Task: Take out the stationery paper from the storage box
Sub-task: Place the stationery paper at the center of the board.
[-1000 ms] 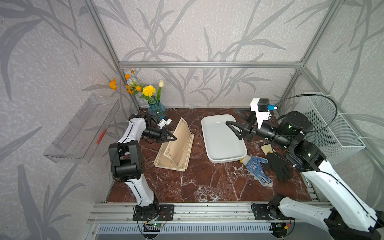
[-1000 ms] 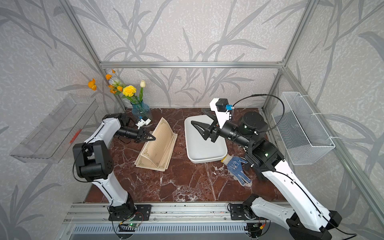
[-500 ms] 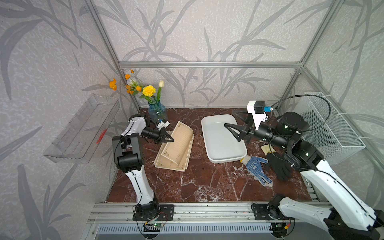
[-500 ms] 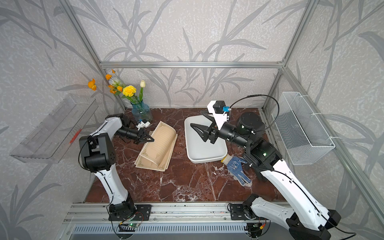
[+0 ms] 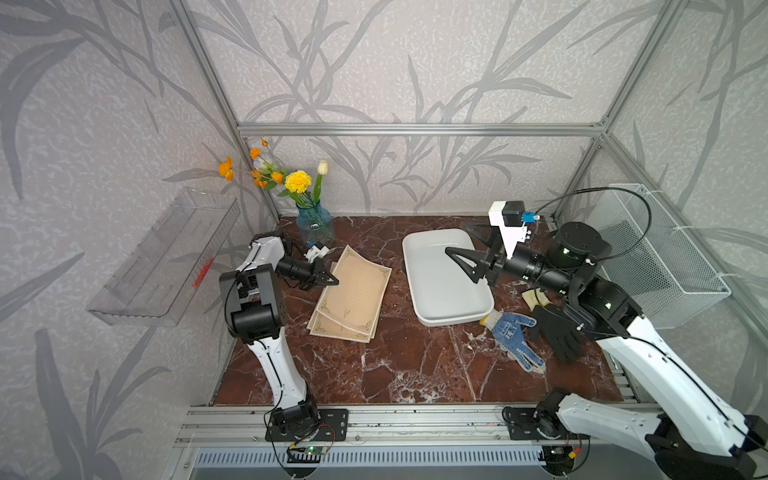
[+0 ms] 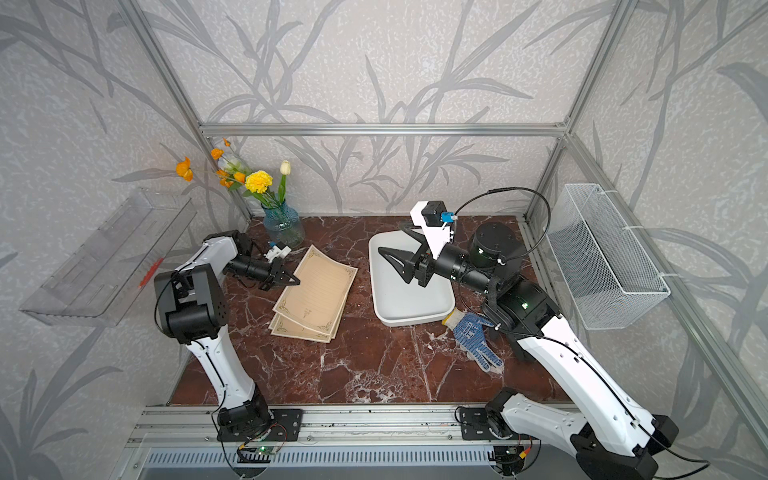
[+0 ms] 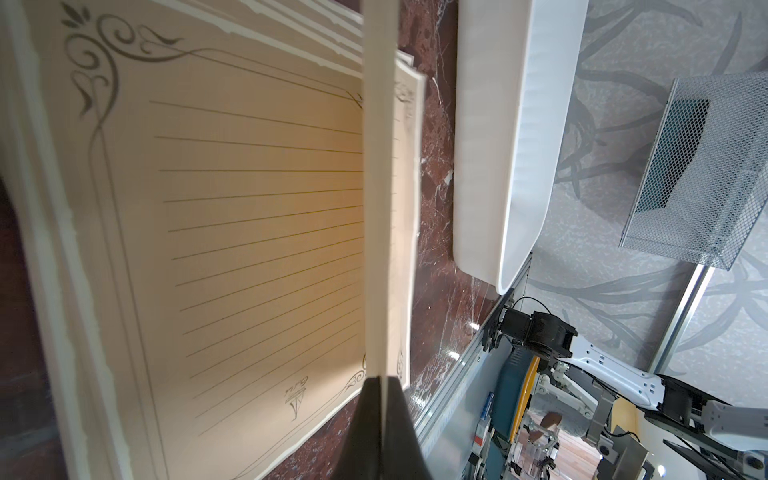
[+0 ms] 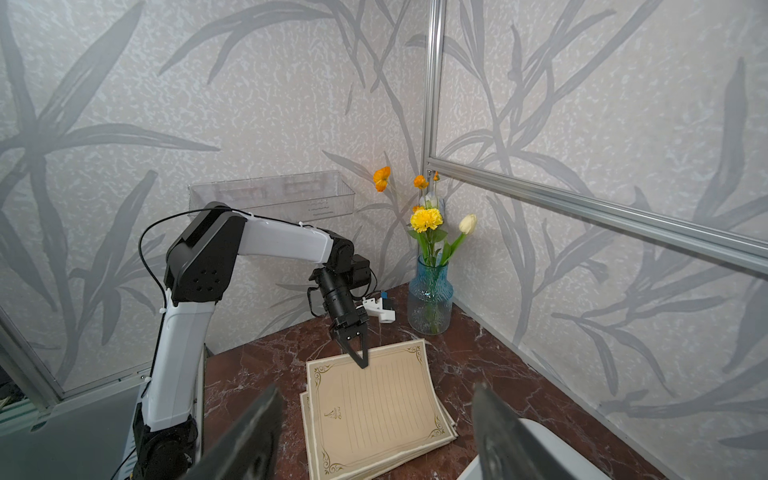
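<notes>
Tan scroll-bordered stationery paper [image 5: 355, 291] lies stacked on the marble tabletop [image 5: 374, 365] beside the glossy white storage box [image 5: 449, 319], now seemingly empty. Its top sheet, upright a second ago, has sunk nearly flat, edge still pinched by the left fingers [image 5: 326, 279]; right fingers [image 5: 467, 264] gape, holding nothing.

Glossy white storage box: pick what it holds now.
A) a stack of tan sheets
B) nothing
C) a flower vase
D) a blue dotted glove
B: the glossy white storage box is bare inside, while the tan scroll-bordered stationery paper lies on the red marble table beside it.
</notes>
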Tool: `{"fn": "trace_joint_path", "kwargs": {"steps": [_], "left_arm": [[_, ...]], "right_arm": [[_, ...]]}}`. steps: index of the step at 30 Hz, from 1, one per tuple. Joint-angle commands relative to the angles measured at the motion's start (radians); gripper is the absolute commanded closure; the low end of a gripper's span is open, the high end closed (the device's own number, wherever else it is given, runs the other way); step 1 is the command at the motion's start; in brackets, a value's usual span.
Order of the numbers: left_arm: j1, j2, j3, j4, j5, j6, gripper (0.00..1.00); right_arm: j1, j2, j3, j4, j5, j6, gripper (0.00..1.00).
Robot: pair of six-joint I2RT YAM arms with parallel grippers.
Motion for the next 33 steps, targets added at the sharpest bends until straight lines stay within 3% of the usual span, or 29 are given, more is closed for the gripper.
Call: {"fn": "trace_joint_path", "kwargs": {"steps": [1, 9, 19, 23, 26, 33], "left_arm": [[0.010, 0.026, -0.015, 0.014, -0.026, -0.010, 1.00], [0.013, 0.077, -0.018, 0.038, -0.029, -0.016, 1.00], [0.016, 0.091, -0.029, 0.075, -0.149, -0.090, 0.99], [0.016, 0.084, -0.035, 0.089, -0.177, -0.103, 0.89], [0.016, 0.057, -0.062, 0.128, -0.238, -0.130, 0.78], [0.017, 0.014, -0.083, 0.163, -0.372, -0.168, 0.62]], "right_arm": [[-0.005, 0.001, 0.027, 0.022, -0.020, 0.011, 0.29], [-0.004, -0.014, 0.035, 0.016, -0.006, 0.000, 0.29], [-0.004, -0.024, 0.037, 0.004, 0.000, -0.002, 0.29], [-0.005, -0.030, 0.031, 0.002, 0.009, -0.008, 0.29], [-0.005, -0.033, 0.028, 0.002, 0.010, -0.006, 0.29], [-0.005, -0.030, 0.031, -0.009, 0.025, 0.000, 0.30]]}}
